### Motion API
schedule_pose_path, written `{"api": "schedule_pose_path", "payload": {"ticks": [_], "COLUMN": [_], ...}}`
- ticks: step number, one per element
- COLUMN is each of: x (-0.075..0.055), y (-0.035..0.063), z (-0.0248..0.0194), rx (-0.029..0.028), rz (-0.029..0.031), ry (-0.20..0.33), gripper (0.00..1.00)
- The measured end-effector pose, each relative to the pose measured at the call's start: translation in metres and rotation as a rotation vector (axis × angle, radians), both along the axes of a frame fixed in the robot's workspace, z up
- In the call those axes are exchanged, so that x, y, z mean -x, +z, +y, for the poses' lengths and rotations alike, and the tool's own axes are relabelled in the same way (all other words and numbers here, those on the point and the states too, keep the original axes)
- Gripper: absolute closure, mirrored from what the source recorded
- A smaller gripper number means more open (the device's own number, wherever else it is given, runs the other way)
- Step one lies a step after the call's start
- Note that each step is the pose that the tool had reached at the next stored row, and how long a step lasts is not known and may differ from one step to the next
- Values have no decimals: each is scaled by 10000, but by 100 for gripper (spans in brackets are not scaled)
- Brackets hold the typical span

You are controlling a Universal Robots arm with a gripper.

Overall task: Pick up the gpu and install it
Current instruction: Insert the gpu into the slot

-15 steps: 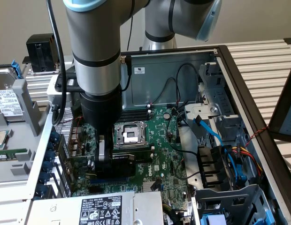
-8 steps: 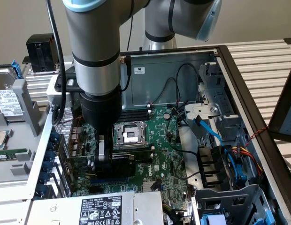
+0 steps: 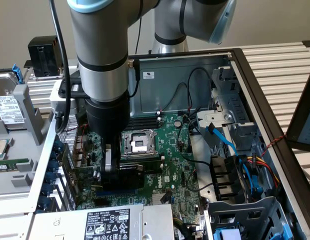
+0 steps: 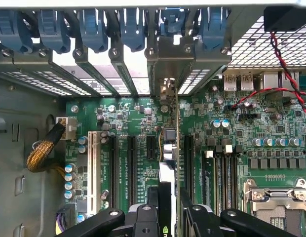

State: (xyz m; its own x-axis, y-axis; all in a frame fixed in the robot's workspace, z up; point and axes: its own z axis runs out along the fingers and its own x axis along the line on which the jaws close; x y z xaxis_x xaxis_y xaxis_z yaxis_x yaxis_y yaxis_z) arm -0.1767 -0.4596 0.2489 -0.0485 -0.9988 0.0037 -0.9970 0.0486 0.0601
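We see the gpu (image 4: 169, 148) held on its edge over the big green board (image 4: 133, 123).
The gripper (image 3: 111, 167) is partly closed on the card's two sides, with the card's metal end near the blue clips (image 4: 94, 29).

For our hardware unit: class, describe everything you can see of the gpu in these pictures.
The gpu is a small green card with a black shroud on one face. It stands on edge over the large green motherboard, low among the expansion slots, with the pincer closed on its upper edge. In the wrist view the card appears edge-on as a thin strip, its silver metal end bracket reaching the case's rear slot openings. Whether it is fully seated cannot be told.
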Motion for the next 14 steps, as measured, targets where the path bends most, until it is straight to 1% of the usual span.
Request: {"api": "schedule_pose_path", "payload": {"ticks": [7, 14], "x": [3, 12], "y": [-3, -5], "z": [7, 8], "rx": [16, 20], "rz": [0, 0], "ry": [14, 49], "gripper": [73, 73]}}
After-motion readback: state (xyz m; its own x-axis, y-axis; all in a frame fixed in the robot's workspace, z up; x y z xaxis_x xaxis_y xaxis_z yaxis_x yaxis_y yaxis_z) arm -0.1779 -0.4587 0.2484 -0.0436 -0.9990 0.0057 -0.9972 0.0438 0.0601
